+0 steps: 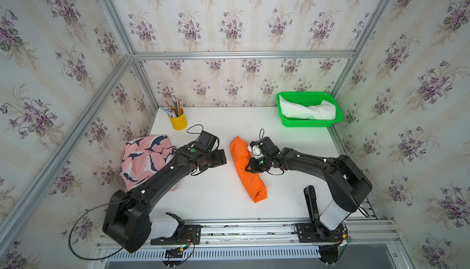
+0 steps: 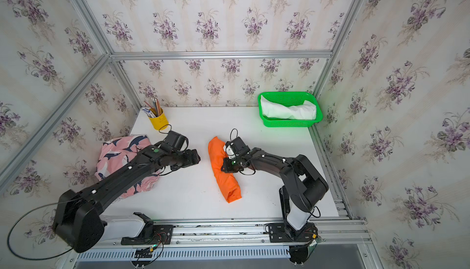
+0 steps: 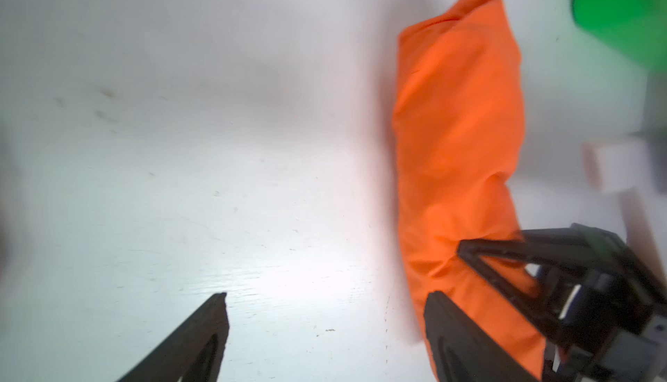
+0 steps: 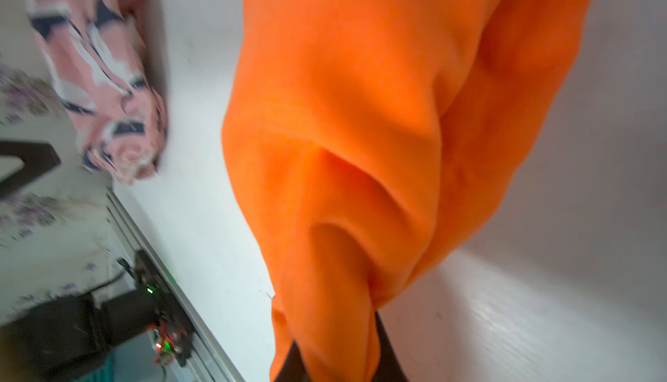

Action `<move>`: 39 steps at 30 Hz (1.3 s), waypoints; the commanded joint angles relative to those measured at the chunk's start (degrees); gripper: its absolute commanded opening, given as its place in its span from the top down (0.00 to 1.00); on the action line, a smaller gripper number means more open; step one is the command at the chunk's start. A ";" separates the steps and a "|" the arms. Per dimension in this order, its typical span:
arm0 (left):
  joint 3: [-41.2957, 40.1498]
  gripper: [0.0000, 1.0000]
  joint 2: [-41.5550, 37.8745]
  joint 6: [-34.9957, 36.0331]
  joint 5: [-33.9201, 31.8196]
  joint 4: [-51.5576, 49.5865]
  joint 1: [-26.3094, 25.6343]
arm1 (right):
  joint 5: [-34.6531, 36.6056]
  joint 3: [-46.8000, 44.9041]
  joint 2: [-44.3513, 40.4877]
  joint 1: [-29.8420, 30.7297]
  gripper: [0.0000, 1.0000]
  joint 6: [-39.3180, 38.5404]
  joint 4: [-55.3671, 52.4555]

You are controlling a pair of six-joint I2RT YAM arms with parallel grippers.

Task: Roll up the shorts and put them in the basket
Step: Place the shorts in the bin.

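Desk point(image 1: 216, 199): white, with flowered walls on three sides.

Left arm point(image 1: 152, 181): reaches from the near-left base diagonally toward the desk centre, forearm passing over the pink shark-print shorts point(image 1: 142, 158). Left gripper point(image 3: 325, 326): jaws spread wide with nothing between them, over bare desk just beside the orange shorts point(image 1: 244, 176).

Right arm point(image 1: 318, 164): elbow raised, forearm stretched leftward, wrist bent down. Right gripper point(image 4: 339, 358): jaws pinched onto a fold of the orange cloth at the roll's right flank.

Pink shark-print shorts: crumpled heap at the desk's left edge.

Orange shorts: rolled into a long bundle lying diagonally mid-desk.

Green basket point(image 1: 305, 123): far right corner, with the white shorts point(image 1: 305, 111) lying inside it.

Yellow cup point(image 1: 179, 123): far left, holding pencils point(image 1: 175, 105) and a small carton point(image 1: 170, 112) whose print is too small to read.
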 commanded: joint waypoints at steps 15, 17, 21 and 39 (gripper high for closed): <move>-1.47 0.10 -6.52 2.39 -0.66 -7.65 2.24 | 28.54 48.20 24.51 -34.42 1.00 45.85 -8.60; -1.41 0.10 -6.52 2.36 -0.85 -8.04 2.24 | 31.93 54.40 29.86 -34.87 1.00 50.74 -14.32; -1.16 0.10 -6.78 2.50 -2.24 -9.60 2.24 | 34.43 60.52 38.45 -35.01 1.00 56.61 -18.31; 2.31 0.08 -7.99 0.97 -7.84 -16.17 3.04 | 35.47 73.59 56.07 -35.41 0.56 62.42 -20.54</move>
